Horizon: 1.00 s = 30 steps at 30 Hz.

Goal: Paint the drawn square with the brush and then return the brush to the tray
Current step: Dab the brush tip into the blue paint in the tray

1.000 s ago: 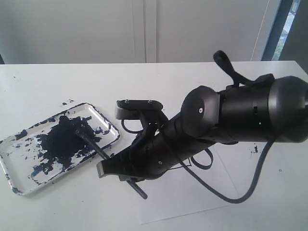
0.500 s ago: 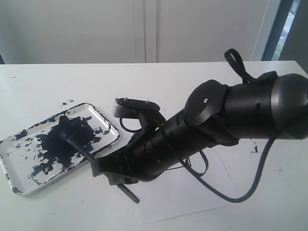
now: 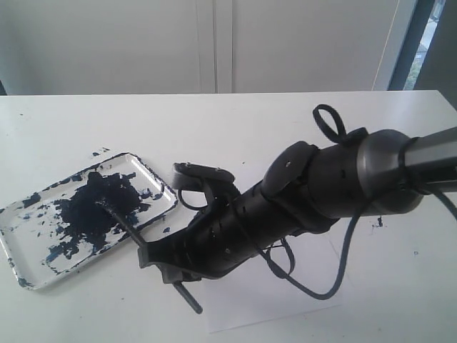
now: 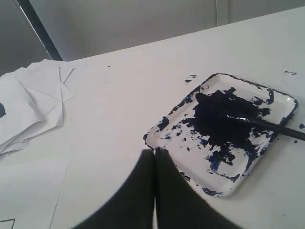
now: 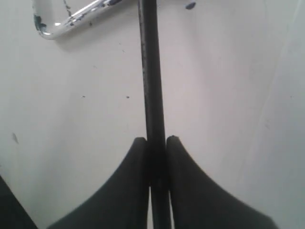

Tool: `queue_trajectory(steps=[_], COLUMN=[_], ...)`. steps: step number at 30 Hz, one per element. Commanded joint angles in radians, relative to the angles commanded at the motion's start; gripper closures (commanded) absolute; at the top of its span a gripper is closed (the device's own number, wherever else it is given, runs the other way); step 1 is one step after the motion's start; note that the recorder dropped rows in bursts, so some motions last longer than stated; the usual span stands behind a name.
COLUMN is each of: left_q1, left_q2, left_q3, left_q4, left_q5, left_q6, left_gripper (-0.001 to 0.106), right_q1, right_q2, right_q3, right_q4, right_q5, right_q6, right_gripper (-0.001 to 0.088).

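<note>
Right gripper (image 3: 153,256): jaws pinched on the shaft of the brush (image 3: 125,227) near its middle, with the handle end sticking out behind toward the worktop's front edge. Grip confirmed in the right wrist view, one jaw on each side of the shaft.

Left gripper (image 4: 154,151): jaws pressed together, nothing between them, held off above the worktop beside the tray.

Tray (image 3: 163,186): flat on the worktop toward its left edge. The brush tip rests in the paint blob (image 3: 89,204) and the shaft crosses the tray's rim on the front side.

Paper sheet (image 3: 271,311): by the front edge, mostly under the right arm.

Drawn square: mostly hidden, with only a bit of its outline showing, so I cannot tell whether it is painted.

Progress, as a judgement: the brush is either loading paint or being returned, and the frames do not settle which. Either way the release into the tray is not yet done, because the brush is gripped and lies only partly inside.

Count: one brush, one tray, one paint blob, one sheet under the arm, and a loose pile of white sheets (image 4: 33,100), number unclear.
</note>
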Motion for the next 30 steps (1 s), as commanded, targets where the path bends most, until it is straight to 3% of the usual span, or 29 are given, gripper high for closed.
queue_trajectory(steps=[12, 22, 27, 30], left_q1=[0.000, 0.000, 0.000, 0.000], left_q2=[0.000, 0.000, 0.000, 0.000], left_q3=[0.000, 0.000, 0.000, 0.000], left_q4=[0.000, 0.000, 0.000, 0.000], left_q5=[0.000, 0.000, 0.000, 0.000], left_q6=[0.000, 0.000, 0.000, 0.000], left_gripper=[0.105, 0.105, 0.105, 0.105], right_q1=[0.000, 0.000, 0.000, 0.031], right_q2=[0.008, 0.008, -0.005, -0.063], right_q3=[0.000, 0.000, 0.000, 0.000], right_q4=[-0.007, -0.009, -0.111, -0.260], right_q5=[-0.035, -0.033, -0.071, -0.169], right_q6=[-0.017, -0.023, -0.077, -0.086], right_gripper=[0.0862, 0.0491, 0.0460, 0.0460])
